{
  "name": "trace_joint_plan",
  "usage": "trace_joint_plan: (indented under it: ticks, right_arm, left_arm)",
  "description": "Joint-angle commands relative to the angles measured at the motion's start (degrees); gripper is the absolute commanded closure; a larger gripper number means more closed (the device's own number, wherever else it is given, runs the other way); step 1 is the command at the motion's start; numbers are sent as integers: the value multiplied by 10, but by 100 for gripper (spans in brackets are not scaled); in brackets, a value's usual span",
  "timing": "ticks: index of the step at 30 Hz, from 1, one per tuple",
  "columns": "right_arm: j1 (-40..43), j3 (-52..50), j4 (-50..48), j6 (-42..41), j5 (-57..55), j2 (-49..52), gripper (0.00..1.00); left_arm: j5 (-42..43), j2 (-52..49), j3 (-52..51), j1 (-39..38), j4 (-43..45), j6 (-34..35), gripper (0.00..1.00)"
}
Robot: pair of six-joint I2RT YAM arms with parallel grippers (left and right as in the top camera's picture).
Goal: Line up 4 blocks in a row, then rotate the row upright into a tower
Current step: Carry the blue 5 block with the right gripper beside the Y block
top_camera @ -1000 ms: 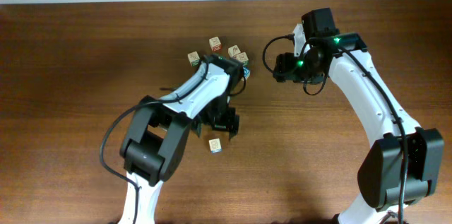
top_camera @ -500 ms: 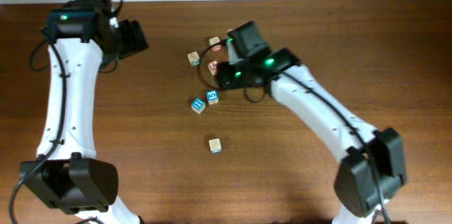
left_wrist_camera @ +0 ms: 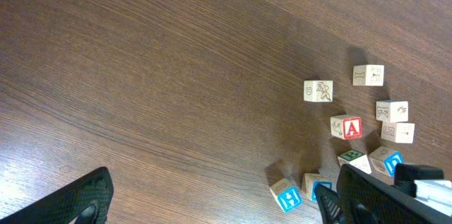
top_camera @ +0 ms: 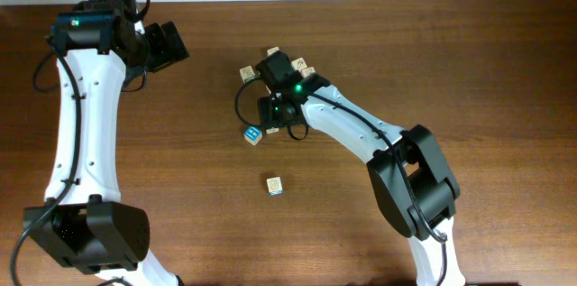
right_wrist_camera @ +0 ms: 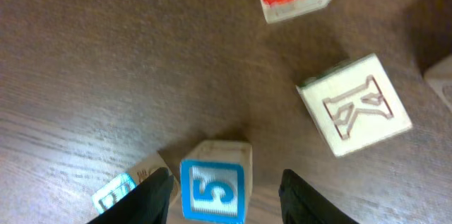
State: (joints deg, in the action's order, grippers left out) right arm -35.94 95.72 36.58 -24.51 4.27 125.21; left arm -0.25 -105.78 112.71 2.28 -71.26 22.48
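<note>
Wooden blocks sit around the middle of the table point(top_camera: 487, 60), most of them clustered toward its far edge. The right gripper point(right_wrist_camera: 226, 197) is down over the "5" block point(right_wrist_camera: 214, 180). Its jaws are part-way open and straddle the cube, one finger on each side. A sliver of table shows between the cube and the finger on the right of the wrist view, so this is not a firm grip yet.

The "H" block point(top_camera: 253, 134) stands just beside the "5" block, on the side nearer the left edge. The plain tan block point(top_camera: 274, 185) sits alone, well apart from the others and closer to the near edge. The green-faced block point(left_wrist_camera: 351, 158) is in the cluster near the red "A" cube point(left_wrist_camera: 346, 126).

The left gripper point(top_camera: 168, 44) hangs high near the far left corner with its jaws spread wide and nothing in them.

The turn of the "5" block looks about to begin. Nothing in these views shows which of the other three have been rotated, so I would treat them as unconfirmed.
</note>
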Motion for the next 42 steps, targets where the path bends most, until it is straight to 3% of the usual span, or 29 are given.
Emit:
trace_joint_plan:
  ticks: [1, 11, 15, 19, 23, 30, 42]
  right_arm:
    - [-13, 13, -9, 14, -12, 19, 50]
    - [-13, 13, 1, 10, -24, 27, 68]
    - [-12, 35, 76, 0, -20, 16, 75]
    - [-12, 78, 238, -10, -19, 10, 75]
    - [-12, 72, 302, -16, 6, 10, 75]
    - [-17, 55, 319, -36, 69, 10, 75]
    - [-45, 20, 319, -75, 71, 10, 75]
  left_arm:
    - [-2, -3, 0, 1, 1, 2, 1]
    - [-2, -3, 0, 1, 1, 2, 1]
    - [-2, -3, 0, 1, 1, 2, 1]
    - [-2, -3, 0, 1, 1, 2, 1]
    - [-2, -3, 0, 2, 1, 2, 1]
    - [-2, -3, 0, 1, 1, 2, 1]
    - [-2, -3, 0, 1, 1, 2, 1]
